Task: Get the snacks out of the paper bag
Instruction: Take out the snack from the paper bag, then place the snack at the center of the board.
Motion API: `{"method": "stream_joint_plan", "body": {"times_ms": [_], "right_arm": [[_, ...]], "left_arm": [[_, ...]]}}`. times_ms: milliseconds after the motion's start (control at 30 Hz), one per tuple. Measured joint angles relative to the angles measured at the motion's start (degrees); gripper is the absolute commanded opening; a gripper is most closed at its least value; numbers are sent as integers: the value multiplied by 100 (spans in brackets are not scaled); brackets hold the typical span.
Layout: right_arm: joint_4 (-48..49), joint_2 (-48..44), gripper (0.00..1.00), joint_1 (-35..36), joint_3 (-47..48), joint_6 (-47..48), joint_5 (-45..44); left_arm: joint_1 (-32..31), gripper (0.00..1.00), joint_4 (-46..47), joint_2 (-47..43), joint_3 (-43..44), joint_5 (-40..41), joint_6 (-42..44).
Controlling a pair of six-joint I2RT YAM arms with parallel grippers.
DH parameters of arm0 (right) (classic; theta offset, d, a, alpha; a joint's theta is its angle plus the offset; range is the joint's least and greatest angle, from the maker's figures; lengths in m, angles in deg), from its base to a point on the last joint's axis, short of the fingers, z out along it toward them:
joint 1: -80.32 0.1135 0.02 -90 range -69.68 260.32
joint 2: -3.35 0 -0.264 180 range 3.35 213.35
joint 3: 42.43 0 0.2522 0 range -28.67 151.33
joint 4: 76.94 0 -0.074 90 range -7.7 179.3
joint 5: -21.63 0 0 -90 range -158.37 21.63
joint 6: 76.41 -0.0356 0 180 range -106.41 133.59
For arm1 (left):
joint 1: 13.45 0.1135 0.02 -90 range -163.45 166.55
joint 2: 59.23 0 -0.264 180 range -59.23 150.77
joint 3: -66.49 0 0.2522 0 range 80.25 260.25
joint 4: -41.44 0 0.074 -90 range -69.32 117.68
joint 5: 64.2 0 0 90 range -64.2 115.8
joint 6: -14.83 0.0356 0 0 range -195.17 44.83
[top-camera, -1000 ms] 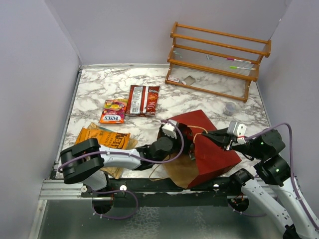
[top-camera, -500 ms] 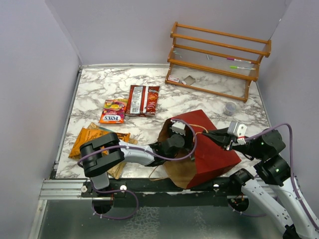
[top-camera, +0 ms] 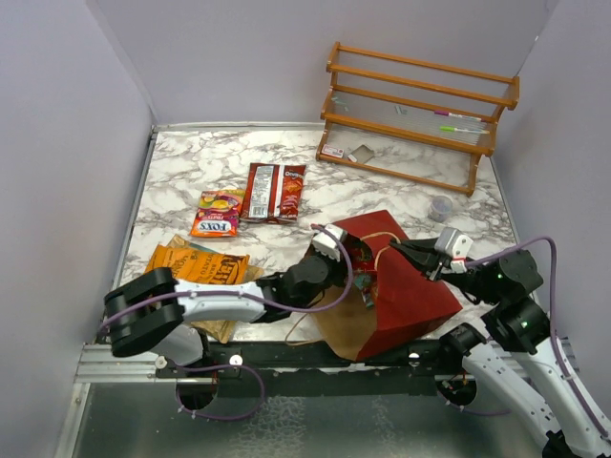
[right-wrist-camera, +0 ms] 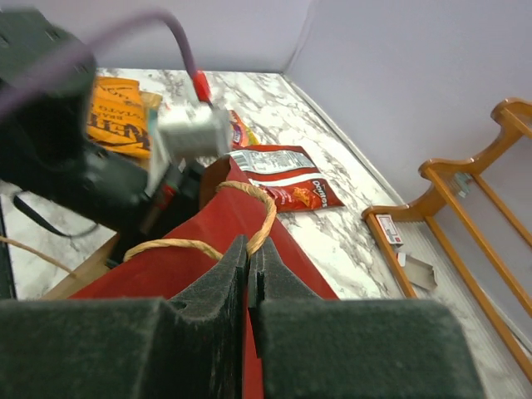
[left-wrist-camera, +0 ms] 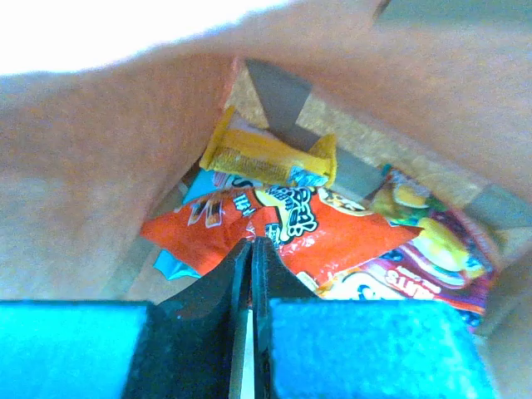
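- The paper bag [top-camera: 406,296], red outside and brown inside, is seen lying on its side at the near edge of the marble table [top-camera: 191,172], with its mouth turned toward the left arm.
- The left gripper [left-wrist-camera: 252,245] is reached into the mouth of the bag. Its jaws are pressed together on a fold in the middle of an orange packet [left-wrist-camera: 332,237].
- Behind that packet, on the brown floor of the bag, a yellow packet [left-wrist-camera: 266,158] is seen, with a teal packet [left-wrist-camera: 204,187] partly covered at the left and a pink and yellow packet [left-wrist-camera: 432,249] at the right.
- The right gripper [right-wrist-camera: 248,249] is clamped onto the loop of the bag's twisted handle [right-wrist-camera: 264,212], so that the mouth is held up.
- Three snacks are already laid out on the table, apart from the bag:
  - an orange chip bag [top-camera: 196,267] at the near left, partly covered by the left arm;
  - a red Doritos packet [top-camera: 274,191] farther back;
  - a small Fox's packet [top-camera: 218,214] just left of the Doritos packet.
- An orange wooden rack [top-camera: 420,110] is stood at the far right corner, and a small clear cup [top-camera: 440,207] is seen between it and the bag.
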Motion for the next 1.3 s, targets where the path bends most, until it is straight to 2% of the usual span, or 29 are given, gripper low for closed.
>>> {"method": "stream_joint_plan", "body": {"times_ms": [100,467,800,1000,1167,1300], "right_arm": [[223,0,2,0,-201,-26,-166],[516,-199,2,0,-496,-127,-758],[656,-498,2,0,-662,-168,-1152],[682,-498,2,0,-684,-168,-1156],[713,-496,2,0,-697,-166,-1156],[728,-516,2,0,-710,-166,-1158]], "left_arm": [[2,0,-216,-748,-216,-262,2],[0,0,-1762,-3357,-511,-994,623],[0,0,-3807,-4905,457,-870,1801],[0,0,-4450,-5377,1047,-278,2321],[0,0,-4385,-5204,1259,1003,2743],[4,0,-4046,-4824,1021,2065,3091]]}}
